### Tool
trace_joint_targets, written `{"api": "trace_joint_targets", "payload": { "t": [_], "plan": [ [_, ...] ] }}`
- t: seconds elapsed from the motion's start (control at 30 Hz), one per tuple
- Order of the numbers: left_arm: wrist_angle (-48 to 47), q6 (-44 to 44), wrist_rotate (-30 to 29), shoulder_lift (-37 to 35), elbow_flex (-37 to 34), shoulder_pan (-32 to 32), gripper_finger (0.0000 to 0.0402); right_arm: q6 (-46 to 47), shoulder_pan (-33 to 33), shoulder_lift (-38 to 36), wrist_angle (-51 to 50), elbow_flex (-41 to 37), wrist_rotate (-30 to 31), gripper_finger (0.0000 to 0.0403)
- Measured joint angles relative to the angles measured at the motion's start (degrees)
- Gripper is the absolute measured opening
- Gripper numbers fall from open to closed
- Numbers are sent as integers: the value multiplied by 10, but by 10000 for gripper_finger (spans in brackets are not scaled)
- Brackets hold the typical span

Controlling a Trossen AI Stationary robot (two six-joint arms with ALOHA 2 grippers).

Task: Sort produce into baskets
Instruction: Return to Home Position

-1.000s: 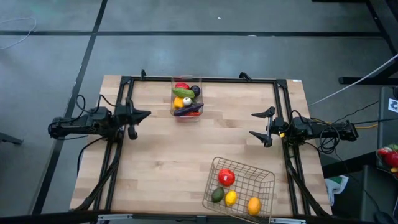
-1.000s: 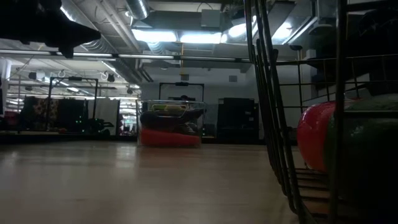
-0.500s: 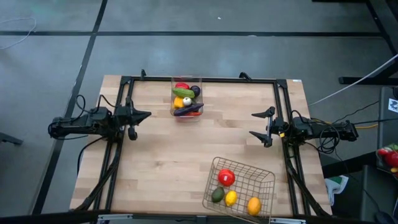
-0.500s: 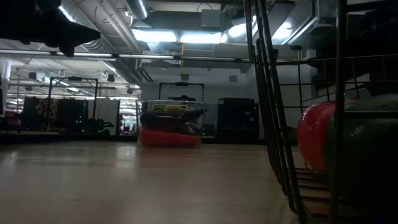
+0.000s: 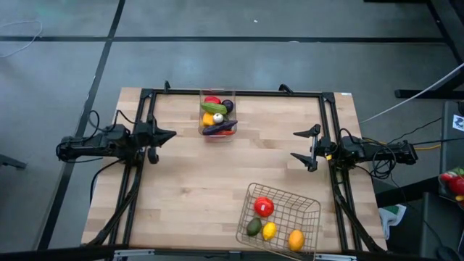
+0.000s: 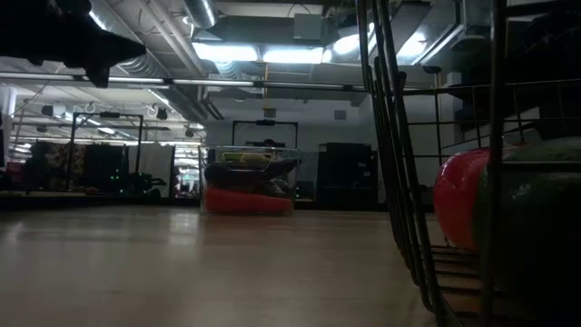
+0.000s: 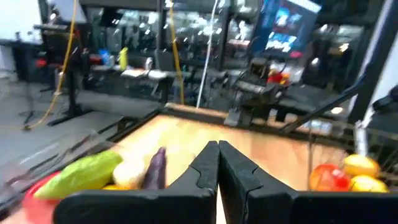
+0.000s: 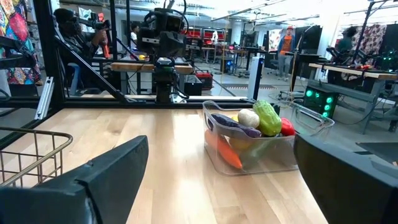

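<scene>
A clear plastic bin [image 5: 217, 116] stands at the table's far middle, filled with produce: red, green, yellow, white and purple pieces [image 8: 255, 124]. A wire-mesh basket [image 5: 279, 217] sits at the near right with a red piece [image 5: 263, 206], a green one, and two yellow-orange ones. My left gripper [image 5: 170, 134] is shut at the table's left edge, level, with nothing between its fingers [image 7: 217, 165]. My right gripper [image 5: 308, 145] is open at the right edge, also with nothing between its fingers.
A black frame [image 5: 239, 93] runs along the table's far edge and down both sides. Bare wood lies between the two arms and the containers. In the low view the wire basket [image 6: 408, 182] fills the right side.
</scene>
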Motion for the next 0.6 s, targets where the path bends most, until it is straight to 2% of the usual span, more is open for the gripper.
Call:
{"api": "trace_joint_targets", "payload": {
  "t": [0.1, 0.3, 0.6],
  "plan": [
    [44, 9, 23, 0, -3, 0, 0, 0, 0, 0, 0, 0, 0, 397],
    [176, 34, 44, 0, -67, 1, 0, 0, 0, 0, 0, 0, 0, 397],
    [188, 54, 44, 0, -95, 1, 0, 0, 0, 0, 0, 0, 0, 397]
  ]
}}
